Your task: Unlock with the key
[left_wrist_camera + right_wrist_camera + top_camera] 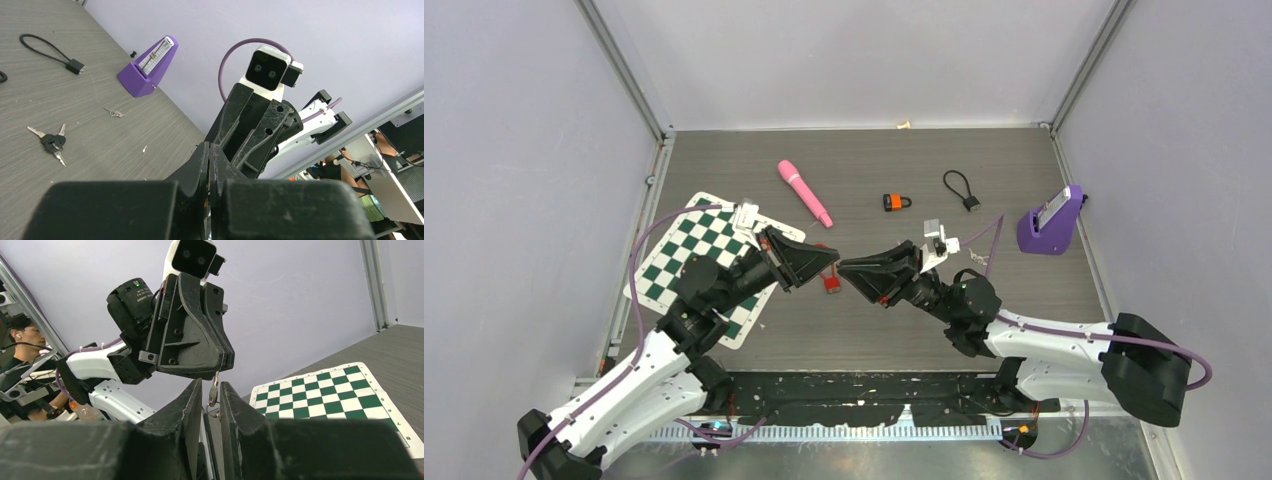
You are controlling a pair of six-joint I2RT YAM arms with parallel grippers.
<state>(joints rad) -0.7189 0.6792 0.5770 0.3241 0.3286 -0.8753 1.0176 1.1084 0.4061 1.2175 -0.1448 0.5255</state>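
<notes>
Left gripper [219, 369] clenched on a silver key [213, 395], which hangs down into the narrow gap of the right gripper [211, 386], its fingers slightly parted. Red object [829, 281] lies directly beneath both tips. Orange padlock [898, 202] sits farther out, beyond the right gripper.

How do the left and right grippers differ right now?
Left gripper has its jaws shut on a small key; right gripper has its jaws apart, with it hanging in the gap. Left gripper reaches over the chess mat; right gripper over bare table. Both are raised, tips meeting mid-table.
</notes>
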